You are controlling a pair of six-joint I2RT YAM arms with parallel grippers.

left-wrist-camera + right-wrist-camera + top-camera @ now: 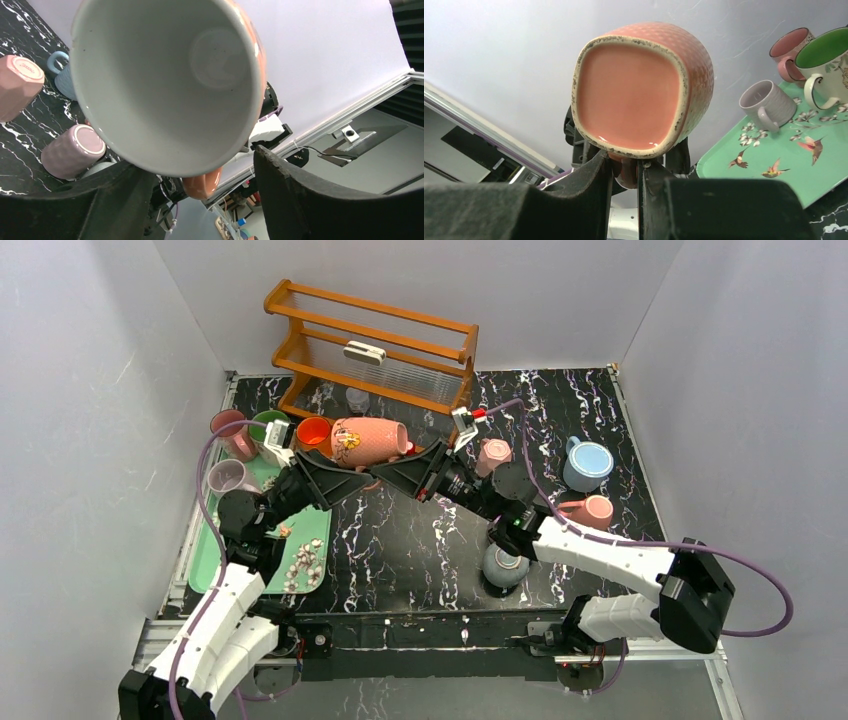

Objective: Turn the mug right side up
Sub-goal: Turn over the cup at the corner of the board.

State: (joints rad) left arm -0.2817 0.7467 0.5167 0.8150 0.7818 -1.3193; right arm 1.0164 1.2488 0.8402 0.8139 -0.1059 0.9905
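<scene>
A salmon-pink mug with a flower print hangs on its side in the air above the table's back middle. My right gripper is shut on its handle from below. In the right wrist view the square base faces the camera and the fingers pinch the handle. My left gripper is open just under the mug. In the left wrist view the white inside faces the camera, and the handle hangs between the wide-apart fingers without touching them.
A green tray at the left holds pink, green, lilac and orange mugs. A wooden rack stands at the back. Pink, blue, pink and grey mugs stand on the right.
</scene>
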